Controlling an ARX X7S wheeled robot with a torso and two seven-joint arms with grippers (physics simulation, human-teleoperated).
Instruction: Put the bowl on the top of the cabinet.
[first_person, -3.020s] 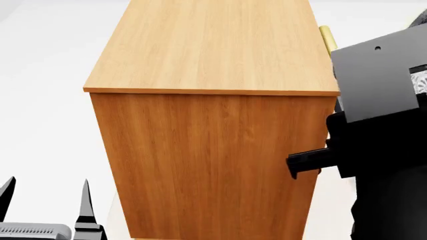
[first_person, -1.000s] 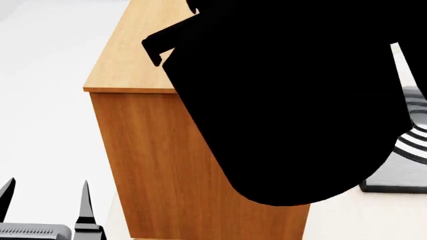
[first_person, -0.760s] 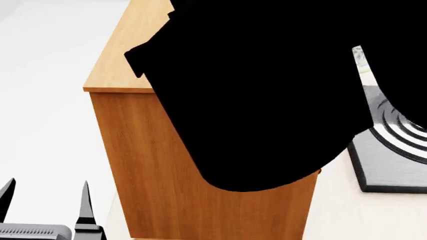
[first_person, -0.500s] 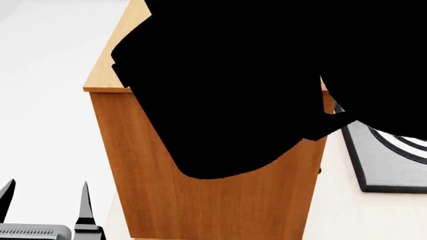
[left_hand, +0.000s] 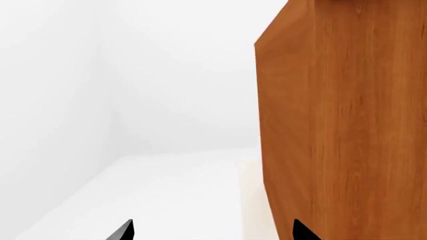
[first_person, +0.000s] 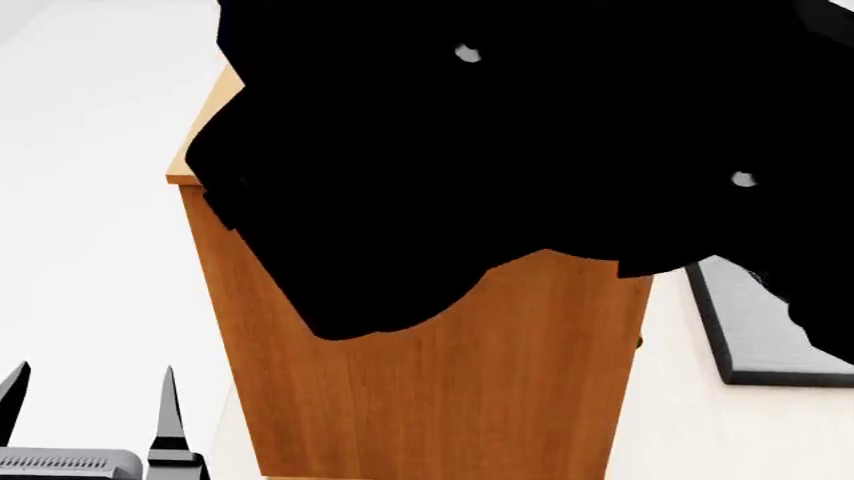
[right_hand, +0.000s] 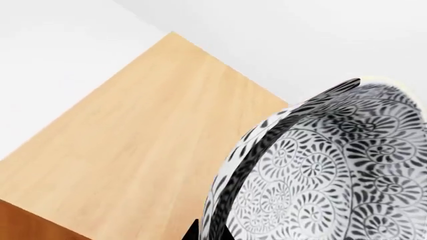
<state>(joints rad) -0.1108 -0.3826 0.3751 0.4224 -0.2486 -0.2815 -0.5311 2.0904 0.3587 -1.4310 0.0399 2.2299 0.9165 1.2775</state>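
Right wrist view is showing the patterned bowl (right_hand: 333, 170) filling the near side, tilted on edge, hanging over the light wooden top of the cabinet (right_hand: 133, 150), inside its far corner. The right gripper (right_hand: 200, 231) is showing only as a dark sliver at the bowl's rim, apparently pinching that rim, though its fingers are mostly out of sight. In the head view the right arm (first_person: 507, 150) is blacking out most of the cabinet top (first_person: 200, 150), so the bowl is hidden there. The left gripper (first_person: 87, 400) is resting low beside the cabinet's side panel (left_hand: 347, 125), its two fingertips standing wide apart and carrying nothing.

Risk: released at this tilt, the bowl could be tipping onto its side and rolling toward an edge.

Compared with half a second ago, the arm is covering more of the top's left edge.
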